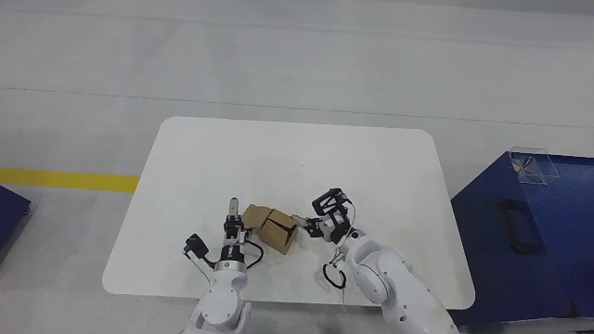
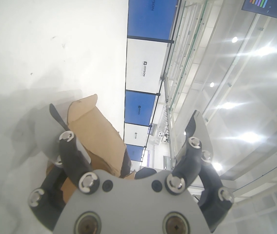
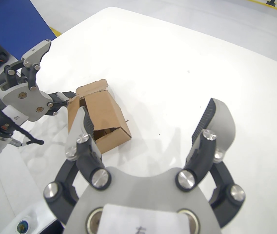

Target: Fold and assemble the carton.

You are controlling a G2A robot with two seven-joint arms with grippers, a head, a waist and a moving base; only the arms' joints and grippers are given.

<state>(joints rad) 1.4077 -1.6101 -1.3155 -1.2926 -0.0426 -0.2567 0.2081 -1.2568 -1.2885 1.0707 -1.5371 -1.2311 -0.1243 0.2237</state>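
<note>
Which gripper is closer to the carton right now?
Left, narrowly: the left gripper has one finger touching a flap at one end of the carton. The right gripper sits open at the opposite end, one finger by its mouth.

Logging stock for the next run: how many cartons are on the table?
1. The carton lies on its side near the robot's edge of the table, between the left gripper and right gripper, both open. The arms cover little, so another is unlikely.

Brown carton [image 3: 104, 113] lies sideways, flaps open.
</note>
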